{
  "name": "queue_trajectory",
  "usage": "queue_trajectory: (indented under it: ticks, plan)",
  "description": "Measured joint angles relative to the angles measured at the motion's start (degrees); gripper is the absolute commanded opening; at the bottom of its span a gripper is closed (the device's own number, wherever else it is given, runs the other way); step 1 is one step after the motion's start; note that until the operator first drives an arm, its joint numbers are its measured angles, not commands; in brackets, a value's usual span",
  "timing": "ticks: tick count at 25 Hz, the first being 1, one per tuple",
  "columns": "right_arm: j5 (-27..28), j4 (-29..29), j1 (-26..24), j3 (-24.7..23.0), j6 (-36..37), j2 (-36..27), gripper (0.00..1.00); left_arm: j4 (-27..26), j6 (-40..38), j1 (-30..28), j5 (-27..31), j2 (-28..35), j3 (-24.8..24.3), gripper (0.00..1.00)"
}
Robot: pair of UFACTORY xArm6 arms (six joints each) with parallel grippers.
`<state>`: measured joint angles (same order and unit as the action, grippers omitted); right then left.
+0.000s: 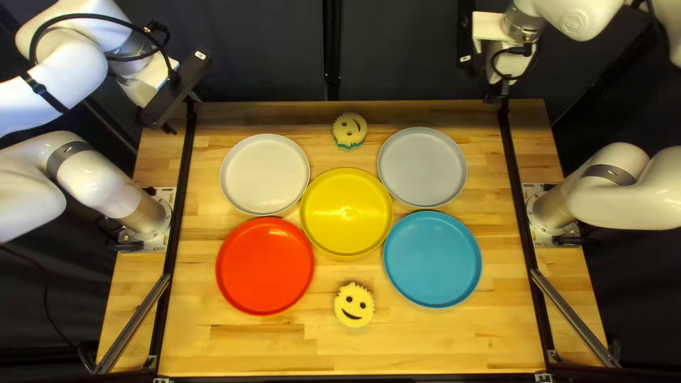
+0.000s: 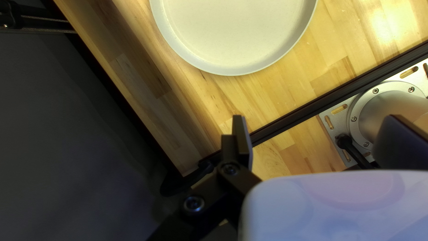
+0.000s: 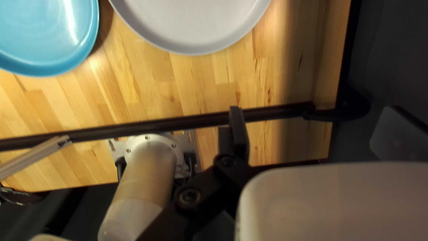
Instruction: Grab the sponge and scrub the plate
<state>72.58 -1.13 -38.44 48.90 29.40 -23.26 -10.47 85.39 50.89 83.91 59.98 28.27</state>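
Fingers of L gripper [image 1: 182, 113] stood open, spread apart; R gripper [image 1: 497, 92] likewise open. Round yellow smiley-face sponge [image 1: 354, 305] lay on wooden table [image 1: 440, 340] nr near edge, btwn round red plate [image 1: 264, 266] & round blue plate [image 1: 432, 259]. 2nd yellow smiley sponge [image 1: 350, 130], teal underside, lay nr far edge, btwn round white plate [image 1: 264, 174] & round grey plate [image 1: 422, 167], beyond round yellow plate [image 1: 346, 213].

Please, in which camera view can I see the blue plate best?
The top left view: it shows the blue plate whole and uncovered. The right wrist view shows only part of it, and the left wrist view none.
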Motion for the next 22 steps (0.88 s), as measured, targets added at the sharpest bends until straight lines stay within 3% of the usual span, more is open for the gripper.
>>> queue_trajectory:
  ticks: [10,22]
  plan:
    - [-15.4,-8.3,3.0,4.9,-3.7,16.4,1.00,0.0,0.0,0.0,0.0,0.0,0.0,1.00]
    - [-17.6,-9.1,3.3,6.4,-3.2,19.7,1.00,0.0,0.0,0.0,0.0,0.0,0.0,1.00]
